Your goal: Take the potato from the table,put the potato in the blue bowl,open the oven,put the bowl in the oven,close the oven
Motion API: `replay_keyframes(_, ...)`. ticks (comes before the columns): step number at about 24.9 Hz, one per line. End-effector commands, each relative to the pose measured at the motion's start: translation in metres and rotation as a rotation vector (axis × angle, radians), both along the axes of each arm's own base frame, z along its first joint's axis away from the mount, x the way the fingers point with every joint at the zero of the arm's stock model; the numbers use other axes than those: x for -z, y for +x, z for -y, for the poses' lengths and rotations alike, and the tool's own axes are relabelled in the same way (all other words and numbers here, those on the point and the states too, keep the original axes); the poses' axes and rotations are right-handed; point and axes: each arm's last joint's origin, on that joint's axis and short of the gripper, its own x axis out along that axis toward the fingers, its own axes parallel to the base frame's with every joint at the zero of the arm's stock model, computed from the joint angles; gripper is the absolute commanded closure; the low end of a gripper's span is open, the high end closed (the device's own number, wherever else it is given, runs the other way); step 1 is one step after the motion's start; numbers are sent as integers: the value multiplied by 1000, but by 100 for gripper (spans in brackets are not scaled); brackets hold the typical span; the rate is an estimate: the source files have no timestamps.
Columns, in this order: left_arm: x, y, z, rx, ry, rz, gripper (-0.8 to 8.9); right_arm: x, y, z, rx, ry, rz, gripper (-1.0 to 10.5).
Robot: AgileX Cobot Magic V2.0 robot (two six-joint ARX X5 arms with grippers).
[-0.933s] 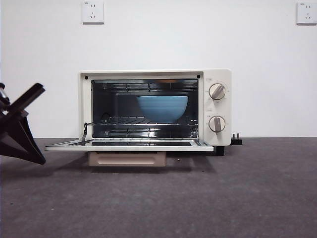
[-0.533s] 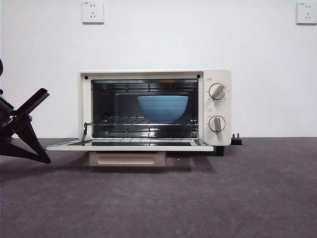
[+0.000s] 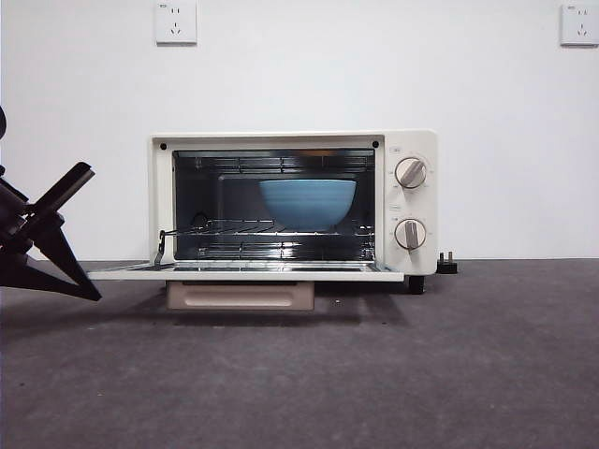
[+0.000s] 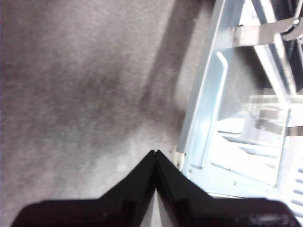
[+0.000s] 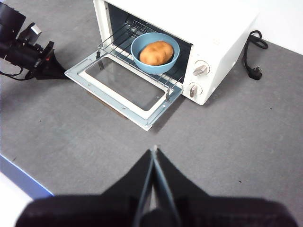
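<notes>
Table [image 3: 487, 374]: matt dark grey surface, finely speckled, slightly rough. Oven [image 3: 412, 201]: smooth cream-white casing, semi-gloss; door [image 5: 124, 85] is a pale metal frame around clear glass; wire rack [image 5: 124, 35] is shiny metal. Blue bowl [image 5: 140, 47]: matt, smooth. Potato [image 5: 155, 52]: smooth orange-brown skin.

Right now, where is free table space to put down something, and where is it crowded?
The table is bare in front of the open oven door and beside the oven on its knob side, up to the power cord. It is crowded at the door's other edge, where the left gripper sits.
</notes>
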Motion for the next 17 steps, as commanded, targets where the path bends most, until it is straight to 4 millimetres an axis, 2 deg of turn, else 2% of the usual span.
replay_keyframes(1,-1,3,1,-3,-53,19,821,3,-1,0,1,-8,-22,955)
replay_keyframes(8,-9,10,1,-2,-86,48,820,3,-1,0,-1,-10,-20,955)
replay_keyframes(17,-49,36,6,45,-123,162,820,3,-1,0,0,-10,-20,955)
